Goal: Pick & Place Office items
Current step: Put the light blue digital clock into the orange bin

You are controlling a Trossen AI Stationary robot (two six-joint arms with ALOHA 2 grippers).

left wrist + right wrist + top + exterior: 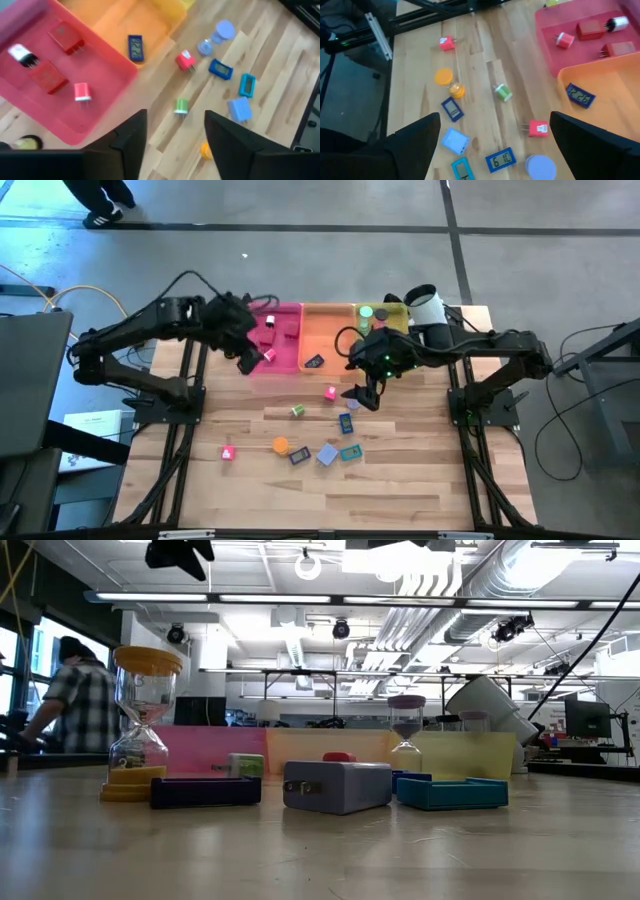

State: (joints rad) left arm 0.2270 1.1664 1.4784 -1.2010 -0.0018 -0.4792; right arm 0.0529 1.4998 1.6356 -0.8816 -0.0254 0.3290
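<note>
Trays [322,315] behind — pieces [326,454] before

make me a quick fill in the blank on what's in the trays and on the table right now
1. The small dark blue clock lies in the ______ tray.
2. The two flat red pieces lie in the ______ tray.
3. The green roll lies on the bare ______, outside every tray.
4. The right gripper hangs over the loose items with its fingers ______.

Missing words: orange; pink; table; open
</note>
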